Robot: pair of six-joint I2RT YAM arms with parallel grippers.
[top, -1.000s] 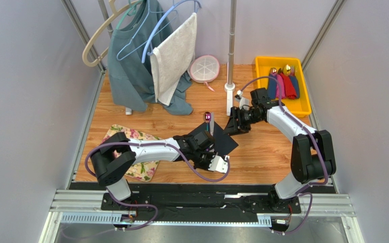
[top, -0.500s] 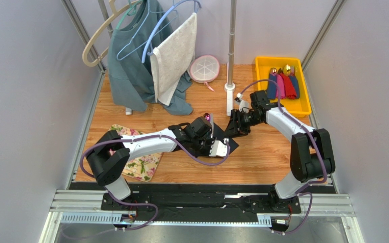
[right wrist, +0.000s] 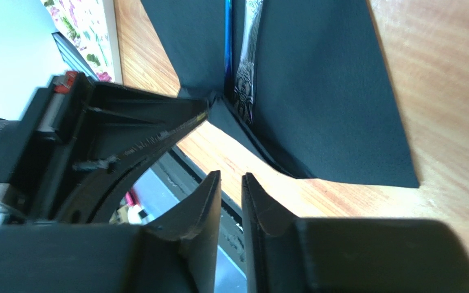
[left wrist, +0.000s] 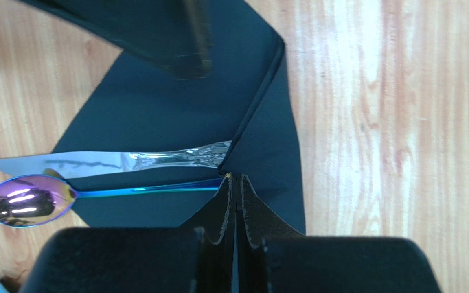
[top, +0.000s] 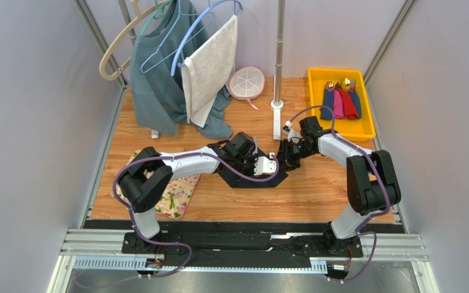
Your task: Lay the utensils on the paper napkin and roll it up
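The bench (top: 316, 195) is light brown wood with stripes in it. A plain grey left wall (top: 29, 122), right wall (top: 445, 122) and back wall (top: 328, 30) stand around it. A silver pole (top: 278, 55) stands straight up on a white foot (top: 277, 116) near the back of the bench. At the back left, hangers (top: 117, 52) hold a blue-green shirt (top: 157, 79) and a white towel (top: 209, 67). A silver and black rail (top: 243, 247) runs along the near edge. The light is soft and even.
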